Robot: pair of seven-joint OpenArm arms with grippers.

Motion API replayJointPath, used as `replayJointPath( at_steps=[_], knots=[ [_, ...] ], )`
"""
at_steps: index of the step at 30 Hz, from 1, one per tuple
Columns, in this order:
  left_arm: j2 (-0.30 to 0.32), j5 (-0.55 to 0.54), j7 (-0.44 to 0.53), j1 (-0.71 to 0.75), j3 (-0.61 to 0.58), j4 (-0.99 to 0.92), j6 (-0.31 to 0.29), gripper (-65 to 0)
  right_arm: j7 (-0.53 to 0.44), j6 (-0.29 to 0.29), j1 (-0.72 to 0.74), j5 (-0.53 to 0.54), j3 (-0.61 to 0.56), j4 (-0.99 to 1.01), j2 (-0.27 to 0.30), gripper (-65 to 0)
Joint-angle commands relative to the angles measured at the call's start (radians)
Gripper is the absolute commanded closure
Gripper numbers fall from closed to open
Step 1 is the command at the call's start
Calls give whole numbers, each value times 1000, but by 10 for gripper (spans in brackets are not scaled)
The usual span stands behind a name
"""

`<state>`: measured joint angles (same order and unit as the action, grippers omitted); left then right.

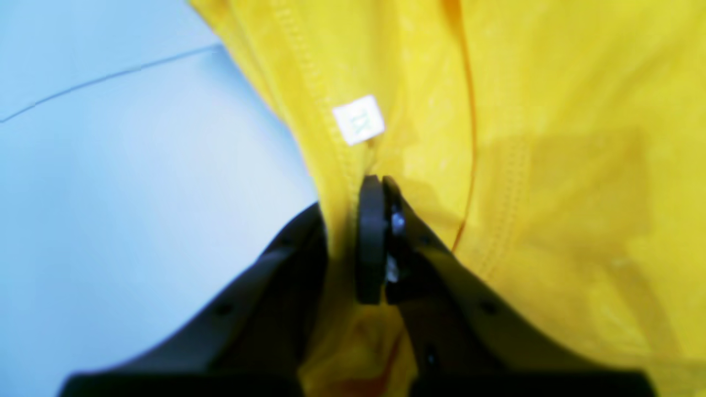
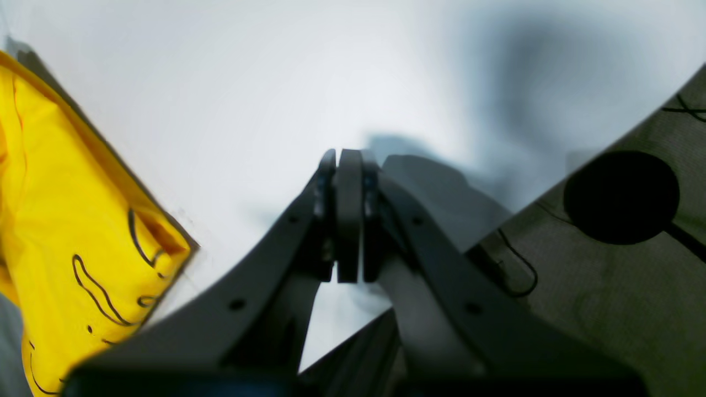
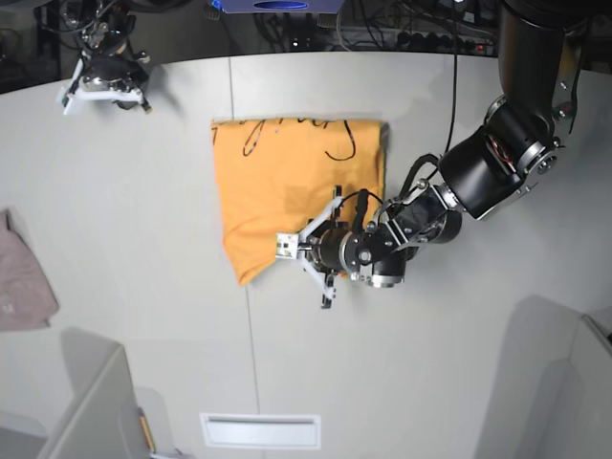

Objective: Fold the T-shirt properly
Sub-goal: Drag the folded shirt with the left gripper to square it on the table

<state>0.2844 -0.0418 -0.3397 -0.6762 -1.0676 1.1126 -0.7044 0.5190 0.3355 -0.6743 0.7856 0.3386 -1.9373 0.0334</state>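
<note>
The large orange-yellow cotton T-shirt (image 3: 296, 186), partly folded at upper centre of the white tabletop (image 3: 143, 287), has its lower edge pinched by the left gripper (image 1: 378, 184) fingers, probably for another fold, while the right gripper (image 2: 348, 160) sits closed and empty at upper left.

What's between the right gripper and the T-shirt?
Only bare white table. The base view shows the right gripper parked at the far corner, apart from the T-shirt; the right wrist view shows the same bare stretch.
</note>
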Motion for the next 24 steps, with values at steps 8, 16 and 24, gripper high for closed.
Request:
replayJointPath(
  at_steps=[8, 16, 24],
  knots=[
    [16, -2, 9, -27, 20, -1, 6, 0, -15, -8, 12, 1, 1, -15, 10, 0],
    [8, 0, 1, -32, 20, -12, 6, 0, -10, -8, 38, 1, 0, -15, 7, 0],
    [6, 0, 1, -41, 23, -45, 6, -204, -10, -98, 40, 1, 0, -15, 4, 0]
  ],
)
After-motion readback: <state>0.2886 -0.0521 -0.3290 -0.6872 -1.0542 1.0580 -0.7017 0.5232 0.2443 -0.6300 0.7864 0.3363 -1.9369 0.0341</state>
